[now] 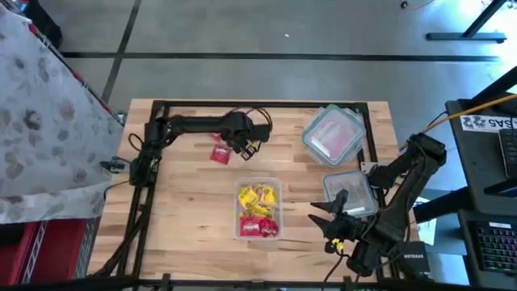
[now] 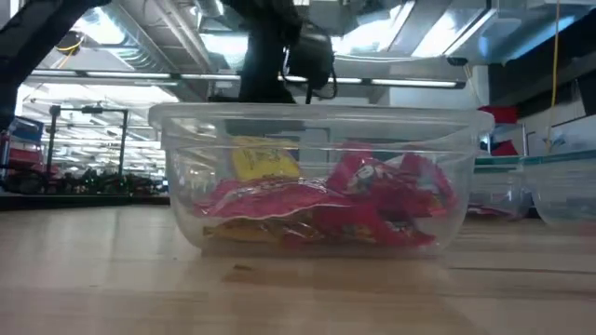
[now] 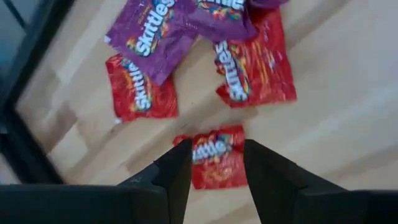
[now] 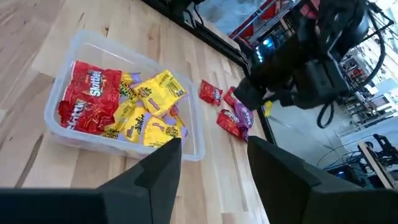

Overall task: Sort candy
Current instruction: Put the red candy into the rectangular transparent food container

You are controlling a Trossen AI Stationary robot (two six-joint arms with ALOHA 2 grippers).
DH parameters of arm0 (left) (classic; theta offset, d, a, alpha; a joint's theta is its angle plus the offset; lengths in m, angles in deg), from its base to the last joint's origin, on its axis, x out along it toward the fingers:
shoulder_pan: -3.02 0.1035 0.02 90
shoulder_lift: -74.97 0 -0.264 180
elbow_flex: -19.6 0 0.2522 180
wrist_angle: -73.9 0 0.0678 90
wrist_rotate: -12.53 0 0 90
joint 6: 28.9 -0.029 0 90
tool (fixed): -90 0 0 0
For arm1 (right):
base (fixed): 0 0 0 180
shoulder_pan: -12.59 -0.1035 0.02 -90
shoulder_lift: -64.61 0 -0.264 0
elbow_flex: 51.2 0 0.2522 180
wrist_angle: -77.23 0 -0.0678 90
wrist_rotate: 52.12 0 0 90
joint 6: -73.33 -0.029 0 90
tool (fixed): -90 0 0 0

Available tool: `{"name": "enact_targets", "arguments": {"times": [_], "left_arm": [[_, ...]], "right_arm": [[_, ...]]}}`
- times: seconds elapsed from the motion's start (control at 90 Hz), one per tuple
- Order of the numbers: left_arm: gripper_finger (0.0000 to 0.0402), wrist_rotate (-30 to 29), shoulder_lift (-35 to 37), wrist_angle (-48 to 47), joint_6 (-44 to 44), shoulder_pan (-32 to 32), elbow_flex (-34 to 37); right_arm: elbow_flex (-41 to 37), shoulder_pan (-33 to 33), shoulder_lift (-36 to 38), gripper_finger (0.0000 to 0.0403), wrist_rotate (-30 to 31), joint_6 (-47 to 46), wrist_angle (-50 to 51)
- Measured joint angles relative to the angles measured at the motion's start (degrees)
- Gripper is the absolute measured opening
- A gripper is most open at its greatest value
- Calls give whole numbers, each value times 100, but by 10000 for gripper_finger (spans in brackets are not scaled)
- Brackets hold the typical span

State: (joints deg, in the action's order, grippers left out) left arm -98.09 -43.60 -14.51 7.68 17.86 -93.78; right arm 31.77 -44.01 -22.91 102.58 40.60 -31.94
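Red and yellow candy packets [image 1: 258, 212] fill a clear tub [image 1: 239, 230] at the table's centre, near edge. More loose packets [image 3: 249, 62], red and purple, lie on the bare wood toward the far left. One small red packet [image 3: 214, 163] sits between the spread fingers of the left gripper [image 3: 214, 155], seemingly not yet clamped. The right gripper [image 4: 211, 152] hovers open, near right of the tub, beside an empty container [image 1: 350, 190].

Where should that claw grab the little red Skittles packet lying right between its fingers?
Probably across the red Skittles packet's middle, coming straight down from above. It lies flat on the wooden table, apart from the other packets, and the left gripper already has an open finger on each side.
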Motion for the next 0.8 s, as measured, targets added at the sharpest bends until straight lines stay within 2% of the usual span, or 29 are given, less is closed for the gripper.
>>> {"name": "enact_targets", "arguments": {"times": [0.122, 0.233, 0.622, 0.8], "left_arm": [[128, 578, -3, 804, -113, 274, 320], [128, 824, -1, 1352, -131, 384, 562], [125, 612, -27, 2416, -152, 393, 1428], [81, 468, -14, 2498, -326, 362, 1541]], "right_arm": [[0, 0, 0, 172, -45, 0, 8], [0, 0, 0, 172, -86, 16, 15], [0, 0, 0, 172, -84, 42, 143], [0, 0, 0, 172, -86, 42, 165]]}}
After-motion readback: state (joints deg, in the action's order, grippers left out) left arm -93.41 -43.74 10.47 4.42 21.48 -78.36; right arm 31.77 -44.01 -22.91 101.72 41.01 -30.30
